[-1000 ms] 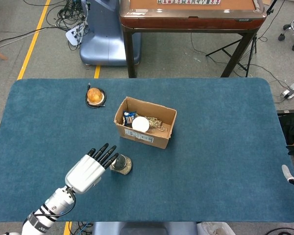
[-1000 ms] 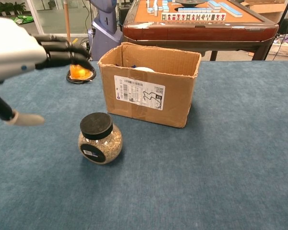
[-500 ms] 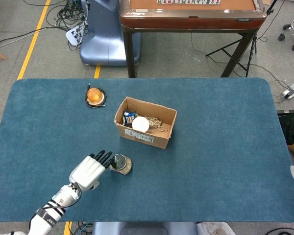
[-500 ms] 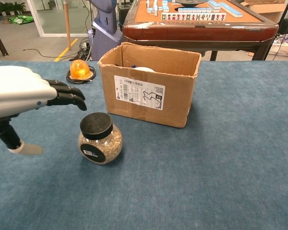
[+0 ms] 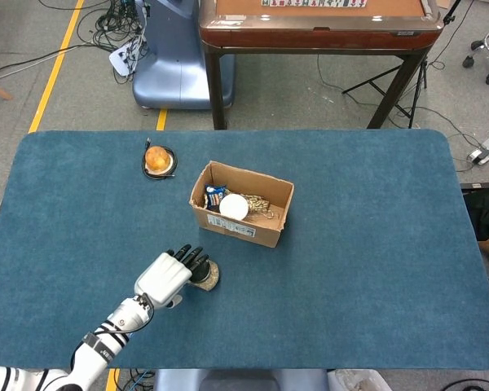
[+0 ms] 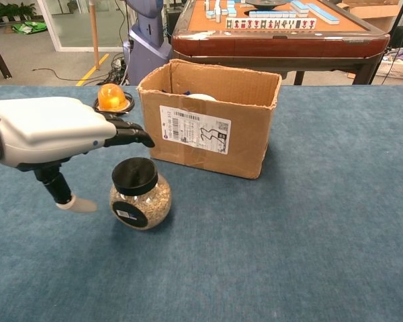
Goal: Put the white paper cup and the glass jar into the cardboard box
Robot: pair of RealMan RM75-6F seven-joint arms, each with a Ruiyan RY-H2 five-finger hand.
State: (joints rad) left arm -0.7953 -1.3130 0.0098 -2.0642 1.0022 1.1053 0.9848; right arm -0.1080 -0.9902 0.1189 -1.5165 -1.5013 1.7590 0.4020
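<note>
The glass jar [image 6: 140, 195] with a black lid stands upright on the blue table, just in front of the cardboard box [image 6: 208, 123]. In the head view only part of the jar [image 5: 207, 277] shows past my fingers. My left hand [image 6: 54, 131] hovers over the jar's left side, fingers stretched above the lid and thumb hanging down beside the glass, holding nothing. The same left hand [image 5: 169, 276] covers the jar from the left in the head view. The white paper cup [image 5: 233, 207] lies inside the box [image 5: 265, 234]. My right hand is out of sight.
An orange round object [image 5: 157, 158] on a black ring sits at the back left of the table [image 5: 367, 269]. The box also holds a blue packet and some straw-like filling. A wooden game table [image 6: 275, 33] stands beyond the far edge.
My left hand has moved forward and to the right, lowering from beside the jar to over its lid. The right hand's tip has left the right edge of the head view.
</note>
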